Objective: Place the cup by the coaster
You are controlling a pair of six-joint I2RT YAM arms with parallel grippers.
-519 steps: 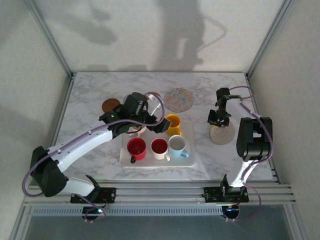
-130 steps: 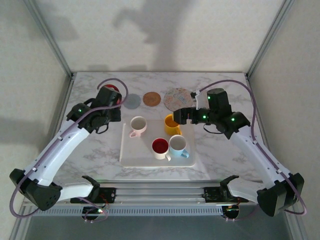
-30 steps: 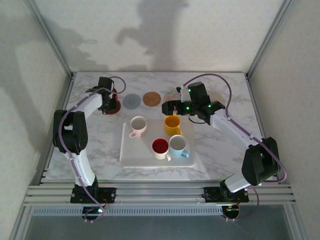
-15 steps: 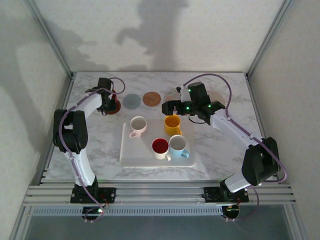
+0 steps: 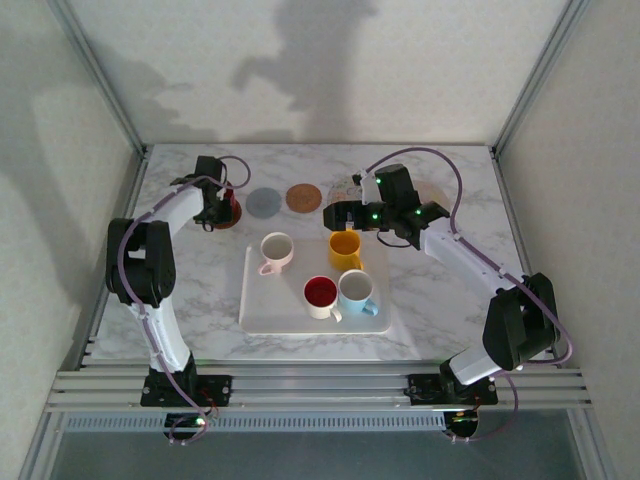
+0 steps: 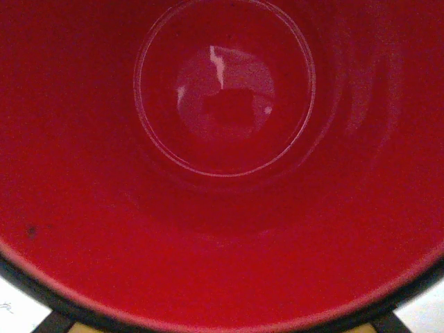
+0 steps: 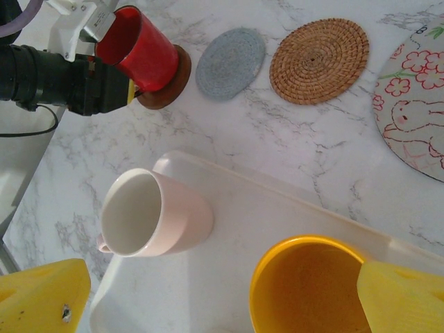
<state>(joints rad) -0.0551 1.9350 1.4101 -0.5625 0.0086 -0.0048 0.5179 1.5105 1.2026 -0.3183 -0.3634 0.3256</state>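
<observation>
The red cup (image 5: 228, 202) (image 7: 142, 55) stands on the brown coaster (image 5: 230, 219) (image 7: 173, 87) at the far left of the table. My left gripper (image 5: 217, 204) is around it, and the cup's red inside (image 6: 222, 139) fills the left wrist view. The fingers look shut on the cup. My right gripper (image 5: 336, 215) (image 7: 222, 305) is open, its yellow fingers (image 7: 41, 298) spread above the tray (image 7: 277, 208). The yellow cup (image 5: 345, 246) (image 7: 309, 288) sits next to the right finger, untouched.
On the white tray (image 5: 290, 315) stand a pink cup (image 5: 275, 248) (image 7: 149, 211), a white cup with a red inside (image 5: 320, 294) and a light blue cup (image 5: 356, 291). Behind it lie a grey coaster (image 7: 231, 53), a woven coaster (image 7: 319, 51) and a floral coaster (image 7: 416, 104).
Over the last second both arms have stayed nearly still. Since 4.3 s ago my left gripper has brought the red cup onto the brown coaster, and my right gripper has moved left.
</observation>
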